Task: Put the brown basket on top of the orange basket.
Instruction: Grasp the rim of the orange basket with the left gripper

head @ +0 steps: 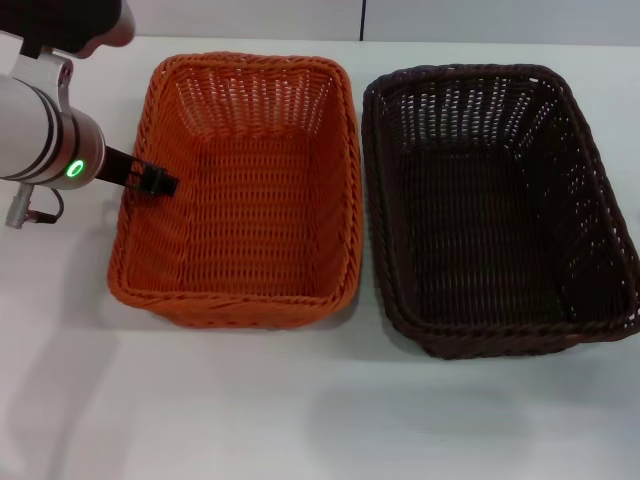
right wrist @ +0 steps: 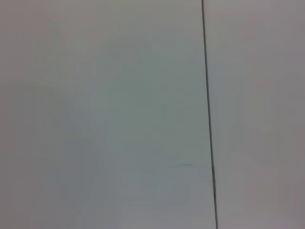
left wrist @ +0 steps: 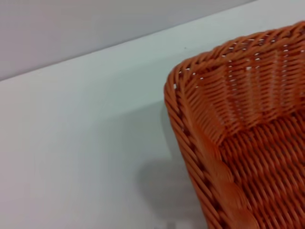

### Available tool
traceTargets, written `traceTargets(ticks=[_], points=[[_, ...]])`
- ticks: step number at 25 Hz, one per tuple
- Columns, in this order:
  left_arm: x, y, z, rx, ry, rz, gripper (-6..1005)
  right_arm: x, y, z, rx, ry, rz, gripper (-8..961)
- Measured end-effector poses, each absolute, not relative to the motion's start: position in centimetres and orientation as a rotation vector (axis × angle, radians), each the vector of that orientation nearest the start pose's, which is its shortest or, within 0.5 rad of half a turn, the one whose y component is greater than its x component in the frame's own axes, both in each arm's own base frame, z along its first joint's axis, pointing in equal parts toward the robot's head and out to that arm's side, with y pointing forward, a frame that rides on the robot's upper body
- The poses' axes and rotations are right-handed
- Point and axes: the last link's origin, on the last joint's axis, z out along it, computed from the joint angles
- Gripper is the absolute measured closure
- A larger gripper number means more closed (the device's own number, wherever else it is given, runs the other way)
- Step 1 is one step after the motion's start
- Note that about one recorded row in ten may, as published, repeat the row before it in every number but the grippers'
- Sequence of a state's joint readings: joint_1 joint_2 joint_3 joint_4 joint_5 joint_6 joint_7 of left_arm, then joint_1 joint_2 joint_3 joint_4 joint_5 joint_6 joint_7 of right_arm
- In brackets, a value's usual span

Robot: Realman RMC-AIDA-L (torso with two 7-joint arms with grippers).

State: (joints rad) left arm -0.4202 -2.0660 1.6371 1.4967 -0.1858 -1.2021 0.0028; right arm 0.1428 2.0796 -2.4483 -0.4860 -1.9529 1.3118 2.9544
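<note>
Two rectangular woven baskets with braided rims sit side by side on the white worktop (head: 300,420): the orange basket (head: 240,190) toward its left edge, the brown basket (head: 495,205) toward its right. The left claw (head: 150,181) hovers at the orange basket's left rim; whether it is clenched I cannot tell.

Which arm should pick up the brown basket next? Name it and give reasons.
Probably the right. The brown basket sits on the robot's right, and the orange basket lies between it and the left tool. The right arm is out of the head view, though.
</note>
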Motion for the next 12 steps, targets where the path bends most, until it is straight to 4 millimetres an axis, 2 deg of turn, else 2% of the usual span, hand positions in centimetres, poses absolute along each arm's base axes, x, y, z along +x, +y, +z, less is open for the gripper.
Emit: traceTargets(ticks=[7,12], points=[[-20.59,36.77,0.98,-2.013,-1.009,0.352,415,34.02,25.82,-1.73,-1.322,0.571,0.626,187],[-20.60,37.04,1.50,-2.038,-0.957,0.358,653,33.97,25.91,-1.65,-1.321,0.567,0.629,186]])
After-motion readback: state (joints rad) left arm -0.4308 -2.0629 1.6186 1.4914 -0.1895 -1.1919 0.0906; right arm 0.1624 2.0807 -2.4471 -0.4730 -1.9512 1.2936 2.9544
